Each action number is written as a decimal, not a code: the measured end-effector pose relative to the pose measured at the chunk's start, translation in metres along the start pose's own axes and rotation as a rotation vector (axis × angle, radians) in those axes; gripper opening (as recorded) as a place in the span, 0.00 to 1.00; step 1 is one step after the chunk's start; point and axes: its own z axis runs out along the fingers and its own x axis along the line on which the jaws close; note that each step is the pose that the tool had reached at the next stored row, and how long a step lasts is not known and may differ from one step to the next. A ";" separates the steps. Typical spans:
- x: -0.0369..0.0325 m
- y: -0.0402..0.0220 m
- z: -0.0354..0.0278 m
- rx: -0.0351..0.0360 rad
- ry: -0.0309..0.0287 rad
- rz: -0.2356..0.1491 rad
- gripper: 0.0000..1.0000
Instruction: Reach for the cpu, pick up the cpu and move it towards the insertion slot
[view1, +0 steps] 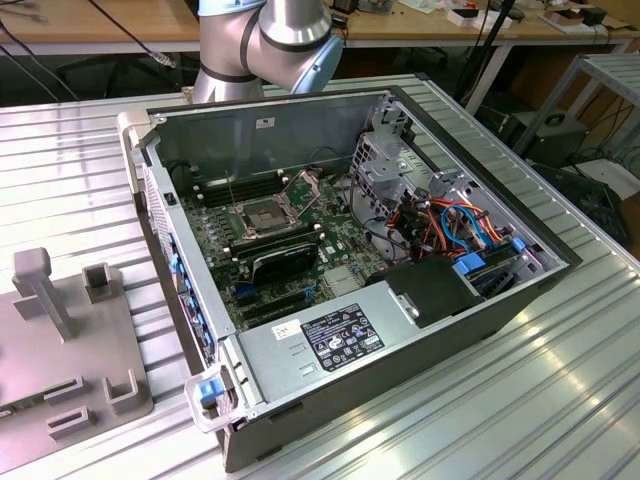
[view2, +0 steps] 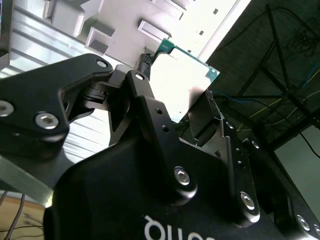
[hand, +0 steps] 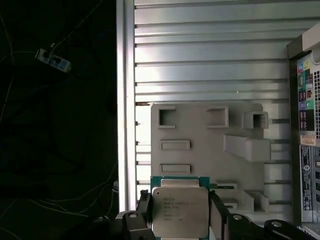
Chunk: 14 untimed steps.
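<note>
cpu (hand: 180, 212) | clamped between pincer (hand: 179, 216) fingers; above grey tray (hand: 200, 135)

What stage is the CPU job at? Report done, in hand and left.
Done: the cpu is picked up, clamped between the gripper fingers. In hand: it hangs above the grey fixture plate beside the computer case. Left: the insertion slot on the motherboard sits open, with no chip in it.
</note>
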 end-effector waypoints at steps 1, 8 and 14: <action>-0.0013 0.0000 0.0000 0.0000 0.0000 0.000 0.55; -0.0122 0.0002 -0.0002 -0.0001 -0.0001 0.000 0.55; -0.0214 0.0004 -0.0004 -0.0001 -0.0001 0.000 0.55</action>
